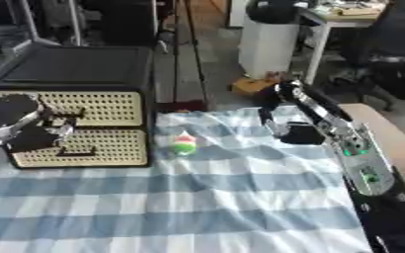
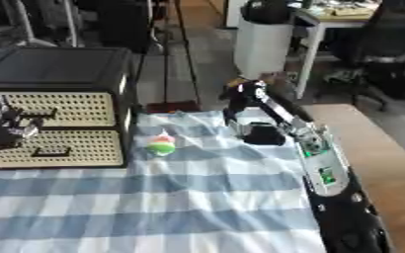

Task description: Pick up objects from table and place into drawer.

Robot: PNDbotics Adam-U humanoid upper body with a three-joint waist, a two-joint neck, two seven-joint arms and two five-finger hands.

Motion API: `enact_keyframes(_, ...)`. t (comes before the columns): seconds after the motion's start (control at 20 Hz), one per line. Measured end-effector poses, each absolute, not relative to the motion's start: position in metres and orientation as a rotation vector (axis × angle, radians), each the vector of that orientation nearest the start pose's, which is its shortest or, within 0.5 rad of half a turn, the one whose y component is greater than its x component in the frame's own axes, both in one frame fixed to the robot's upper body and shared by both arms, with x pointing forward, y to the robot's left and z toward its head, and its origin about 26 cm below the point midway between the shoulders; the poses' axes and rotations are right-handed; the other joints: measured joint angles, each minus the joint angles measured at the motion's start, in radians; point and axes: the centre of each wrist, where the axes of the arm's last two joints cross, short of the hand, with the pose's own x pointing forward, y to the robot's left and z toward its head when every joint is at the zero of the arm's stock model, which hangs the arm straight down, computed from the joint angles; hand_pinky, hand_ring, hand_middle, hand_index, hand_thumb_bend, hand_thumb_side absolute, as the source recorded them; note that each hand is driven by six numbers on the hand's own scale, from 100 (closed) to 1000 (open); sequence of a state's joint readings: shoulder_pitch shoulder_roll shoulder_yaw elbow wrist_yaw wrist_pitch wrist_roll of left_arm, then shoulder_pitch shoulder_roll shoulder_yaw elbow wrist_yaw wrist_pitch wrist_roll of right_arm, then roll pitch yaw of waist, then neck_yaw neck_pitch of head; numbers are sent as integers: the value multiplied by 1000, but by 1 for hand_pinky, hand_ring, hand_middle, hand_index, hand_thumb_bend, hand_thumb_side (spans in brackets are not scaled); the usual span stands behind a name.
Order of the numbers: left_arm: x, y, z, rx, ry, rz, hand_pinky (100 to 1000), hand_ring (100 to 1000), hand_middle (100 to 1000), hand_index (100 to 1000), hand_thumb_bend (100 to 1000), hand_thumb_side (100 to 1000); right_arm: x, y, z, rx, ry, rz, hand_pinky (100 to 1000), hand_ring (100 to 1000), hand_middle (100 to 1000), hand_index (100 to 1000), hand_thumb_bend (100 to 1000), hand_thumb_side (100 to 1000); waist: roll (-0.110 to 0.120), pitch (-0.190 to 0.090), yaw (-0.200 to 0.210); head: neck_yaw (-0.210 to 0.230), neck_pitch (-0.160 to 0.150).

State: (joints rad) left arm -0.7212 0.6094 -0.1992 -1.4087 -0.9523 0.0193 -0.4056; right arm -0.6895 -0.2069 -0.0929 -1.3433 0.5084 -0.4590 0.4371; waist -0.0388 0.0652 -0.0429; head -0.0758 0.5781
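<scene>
A small round toy (image 1: 183,144), red on top, white in the middle and green below, lies on the blue-and-white checked cloth (image 1: 197,197) just right of the drawer unit. The black drawer unit (image 1: 76,64) has two cane-weave fronts, upper (image 1: 102,106) and lower (image 1: 102,147), both closed. My left hand (image 1: 29,134) is in front of these fronts at their left side, close to the handles. My right hand (image 2: 240,116) hangs over the cloth's far right part, fingers pointing left and apart from the toy. The dark shape (image 2: 263,134) at its underside is its own lower finger.
My right forearm (image 1: 353,148) runs along the cloth's right edge from the lower right corner. A bare wooden tabletop (image 2: 370,148) shows to its right. Beyond the table stand a white bin (image 1: 266,44), a desk and dark chairs.
</scene>
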Motion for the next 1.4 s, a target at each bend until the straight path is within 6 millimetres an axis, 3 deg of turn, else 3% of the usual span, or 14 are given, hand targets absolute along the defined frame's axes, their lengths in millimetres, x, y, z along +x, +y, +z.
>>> enact_keyframes(0.15,406,289,239,1236,-1430,-1421,100,100,100,796,267,1000,426,-246,175,-334,-2143,1180,586,561,501,750,100,264,0,0,1,-1,0)
enact_keyframes(0.35,405,288,242,1274,-1456,-1381,100,100,100,858,265,1000,426,-246,175,-335,-2145,1180,587,561,501,750,100,263,0,0,0,-3,0)
enact_keyframes(0.75,419,293,220,1295,-1381,-1388,100,100,100,894,227,1000,426,-246,175,-334,-2147,1184,587,561,501,750,100,261,-6,8,-14,-3,0)
enact_keyframes(1.1,431,297,200,1270,-1327,-1396,100,100,100,889,197,1000,427,-245,177,-333,-2153,1188,587,561,500,751,100,261,-6,21,-26,1,0)
enact_keyframes(1.4,434,299,193,1220,-1274,-1448,100,100,100,788,163,1000,427,-245,177,-331,-2154,1187,587,561,500,751,100,262,-6,22,-28,3,0)
